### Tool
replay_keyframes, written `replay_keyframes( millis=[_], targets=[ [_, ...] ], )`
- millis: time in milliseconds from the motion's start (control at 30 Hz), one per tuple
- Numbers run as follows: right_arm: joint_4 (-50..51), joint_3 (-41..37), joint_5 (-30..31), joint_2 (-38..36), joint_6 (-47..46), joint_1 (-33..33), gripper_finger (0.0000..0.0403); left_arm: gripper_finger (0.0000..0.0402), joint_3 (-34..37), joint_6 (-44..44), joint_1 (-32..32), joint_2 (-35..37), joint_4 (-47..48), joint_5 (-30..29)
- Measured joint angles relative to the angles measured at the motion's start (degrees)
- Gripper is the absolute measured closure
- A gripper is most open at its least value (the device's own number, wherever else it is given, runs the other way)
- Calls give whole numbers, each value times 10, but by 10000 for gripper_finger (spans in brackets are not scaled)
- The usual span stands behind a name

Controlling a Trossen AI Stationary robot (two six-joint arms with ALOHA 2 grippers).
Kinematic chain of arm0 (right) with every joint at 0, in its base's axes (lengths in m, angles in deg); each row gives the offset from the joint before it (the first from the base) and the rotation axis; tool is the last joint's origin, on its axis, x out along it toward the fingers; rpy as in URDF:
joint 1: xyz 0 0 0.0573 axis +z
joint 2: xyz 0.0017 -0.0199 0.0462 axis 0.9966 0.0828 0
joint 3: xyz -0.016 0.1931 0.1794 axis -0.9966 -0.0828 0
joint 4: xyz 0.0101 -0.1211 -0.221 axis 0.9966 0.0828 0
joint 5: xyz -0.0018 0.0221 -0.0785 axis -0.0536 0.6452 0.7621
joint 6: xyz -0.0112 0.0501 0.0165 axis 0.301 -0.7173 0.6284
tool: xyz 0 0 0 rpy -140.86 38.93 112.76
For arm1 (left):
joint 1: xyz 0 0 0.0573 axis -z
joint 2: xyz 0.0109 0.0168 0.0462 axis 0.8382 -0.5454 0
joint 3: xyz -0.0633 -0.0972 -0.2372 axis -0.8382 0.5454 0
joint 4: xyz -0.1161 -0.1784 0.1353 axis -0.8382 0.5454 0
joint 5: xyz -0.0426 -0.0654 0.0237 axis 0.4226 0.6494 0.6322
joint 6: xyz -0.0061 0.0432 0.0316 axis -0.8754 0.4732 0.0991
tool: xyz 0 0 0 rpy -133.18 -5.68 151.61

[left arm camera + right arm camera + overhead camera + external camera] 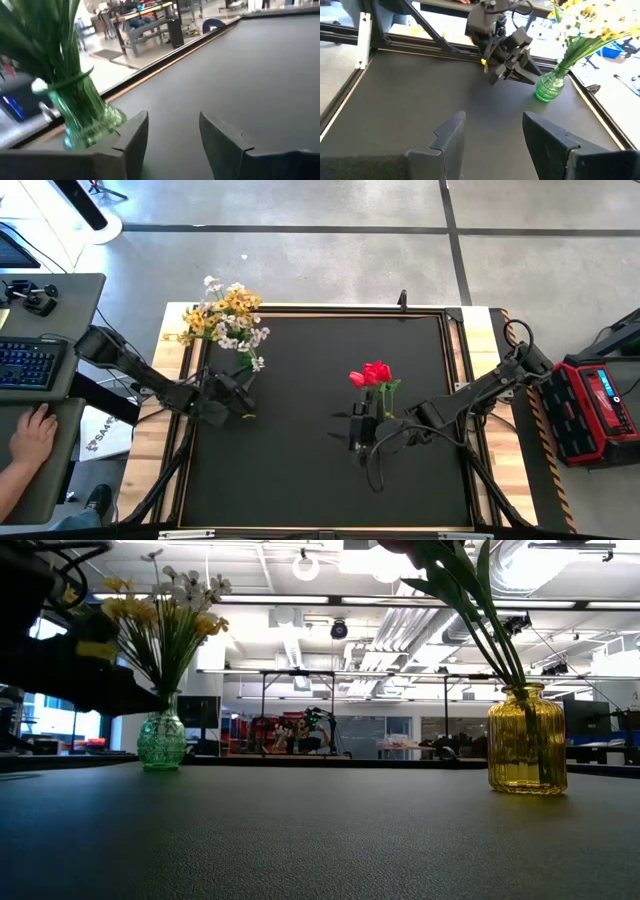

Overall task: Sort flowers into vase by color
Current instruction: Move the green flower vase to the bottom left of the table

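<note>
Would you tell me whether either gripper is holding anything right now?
Neither: the left gripper and right gripper both stand open with nothing between their fingers.

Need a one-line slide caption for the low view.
Green vase with yellow and white flowers left, yellow vase right.

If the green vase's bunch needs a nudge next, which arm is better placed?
Probably left. The left hand sits right beside the green vase holding the yellow and white flowers, fingers apart and empty. The right hand is across the mat by the red tulips.
</note>
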Motion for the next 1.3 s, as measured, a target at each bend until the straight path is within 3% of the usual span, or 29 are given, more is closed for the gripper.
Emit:
replay_keyframes(
  millis=[133, 367, 633, 933, 1200, 1300],
  targets=[
    [0, 0, -5, 0, 0, 0, 222, 253, 0, 48, -2, 3, -8, -7],
    [0, 0, -6, 0, -1, 0, 222, 248, 0, -119, -19, 2, 41, -8],
    [0, 0, -6, 0, 0, 0, 222, 179, 0, -148, -65, 4, 63, -9],
    [0, 0, -6, 0, 0, 0, 222, 91, 0, -107, -118, 7, 37, -9],
    [-4, 0, -6, 0, 0, 0, 222, 76, 0, -104, -184, 7, 17, 6],
    [-4, 0, -6, 0, 0, 0, 222, 76, 0, -87, -217, 7, -18, 48]
  ],
)
